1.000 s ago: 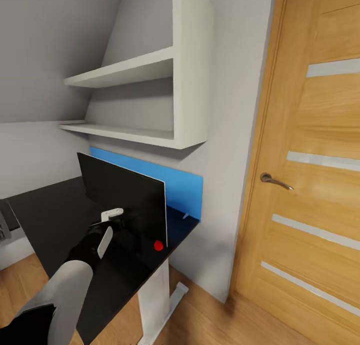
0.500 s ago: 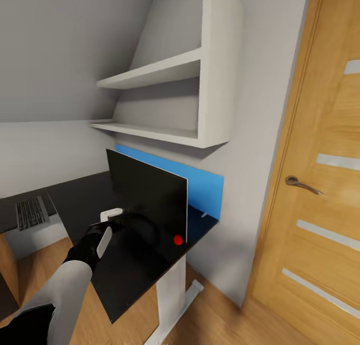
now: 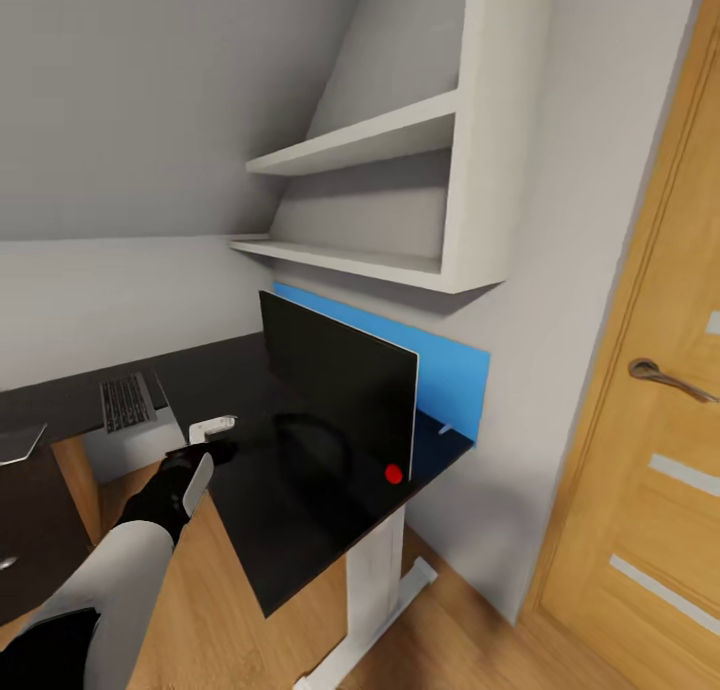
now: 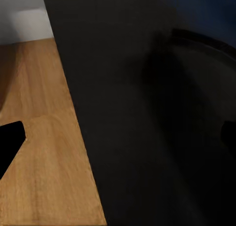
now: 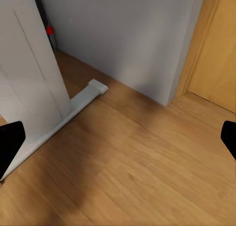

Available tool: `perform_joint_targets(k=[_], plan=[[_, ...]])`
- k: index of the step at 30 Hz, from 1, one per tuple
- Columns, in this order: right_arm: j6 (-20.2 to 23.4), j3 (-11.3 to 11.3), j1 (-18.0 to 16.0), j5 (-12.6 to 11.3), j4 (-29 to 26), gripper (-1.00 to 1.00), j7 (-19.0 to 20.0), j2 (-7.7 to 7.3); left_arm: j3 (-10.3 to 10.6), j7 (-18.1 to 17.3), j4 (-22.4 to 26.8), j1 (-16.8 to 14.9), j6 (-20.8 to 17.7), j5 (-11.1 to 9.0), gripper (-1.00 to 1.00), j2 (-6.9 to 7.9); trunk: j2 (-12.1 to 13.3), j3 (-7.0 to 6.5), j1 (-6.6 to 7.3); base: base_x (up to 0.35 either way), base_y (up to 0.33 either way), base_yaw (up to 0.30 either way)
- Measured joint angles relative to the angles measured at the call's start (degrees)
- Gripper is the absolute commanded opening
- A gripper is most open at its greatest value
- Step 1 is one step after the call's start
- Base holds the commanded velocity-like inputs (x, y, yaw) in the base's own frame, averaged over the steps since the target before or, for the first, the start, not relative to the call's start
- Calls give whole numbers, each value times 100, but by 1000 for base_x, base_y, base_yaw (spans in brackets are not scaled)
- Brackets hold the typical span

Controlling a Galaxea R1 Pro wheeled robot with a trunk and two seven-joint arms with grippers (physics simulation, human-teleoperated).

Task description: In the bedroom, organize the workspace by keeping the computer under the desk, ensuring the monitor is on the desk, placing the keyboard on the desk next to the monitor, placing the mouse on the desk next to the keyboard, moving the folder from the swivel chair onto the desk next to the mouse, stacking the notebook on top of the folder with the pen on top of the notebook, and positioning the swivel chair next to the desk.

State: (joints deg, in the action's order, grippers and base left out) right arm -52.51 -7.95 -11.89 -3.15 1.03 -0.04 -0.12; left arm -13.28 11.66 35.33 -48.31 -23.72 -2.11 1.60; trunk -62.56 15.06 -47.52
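Hovering over the tabletop (image 3: 300, 530) edge, the left pincer (image 3: 205, 448) is gripping nothing, spread apart. Monitor (image 3: 340, 390) is standing at two o'clock; keyboard (image 3: 127, 402), at ten o'clock, likely needs fetching next.

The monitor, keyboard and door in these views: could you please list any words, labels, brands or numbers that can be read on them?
None can be read.
Monitor: screen black, with a plain red dot at its lower corner.
Keyboard: key legends too small to read.
Door: bare wood, nothing written.
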Motion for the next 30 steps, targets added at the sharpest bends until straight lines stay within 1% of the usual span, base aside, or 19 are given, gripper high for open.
perform_joint_targets(k=[9,11,15,16,20,21,25,26,28,30], plan=[[0,-4,0,1,0,100,1,-9,-34,-6,-7,0,0,-2,100,200,0,50,0,-1,0,238],[11,-4,0,0,0,100,3,-7,-121,-8,-8,0,0,-2,100,260,0,61,0,0,0,237],[25,-5,0,0,0,100,4,-8,-333,-8,-59,0,2,-2,100,309,0,84,0,0,0,234],[30,-5,0,0,0,100,4,-10,-465,-12,-117,0,13,-1,100,331,0,90,0,0,0,226],[33,-5,0,0,-1,100,5,-19,-740,-29,-231,1,36,2,100,382,0,115,0,0,0,217],[34,-5,0,0,-2,100,5,-23,-865,-36,-308,1,42,4,100,407,0,122,0,0,0,207],[35,-4,0,1,-3,100,5,-26,-1076,-43,-645,0,58,2,100,500,0,150,0,0,0,203],[35,-4,0,2,-2,100,5,-25,-1140,-57,-854,-1,100,2,100,568,0,157,0,0,0,200],[35,-4,0,1,-4,100,5,-24,-1182,-84,-1076,0,201,-1,100,635,0,171,0,0,0,199],[35,-5,-1,4,-5,100,5,-24,-1209,-116,-1322,-1,380,1,100,685,0,185,0,0,0,199]])
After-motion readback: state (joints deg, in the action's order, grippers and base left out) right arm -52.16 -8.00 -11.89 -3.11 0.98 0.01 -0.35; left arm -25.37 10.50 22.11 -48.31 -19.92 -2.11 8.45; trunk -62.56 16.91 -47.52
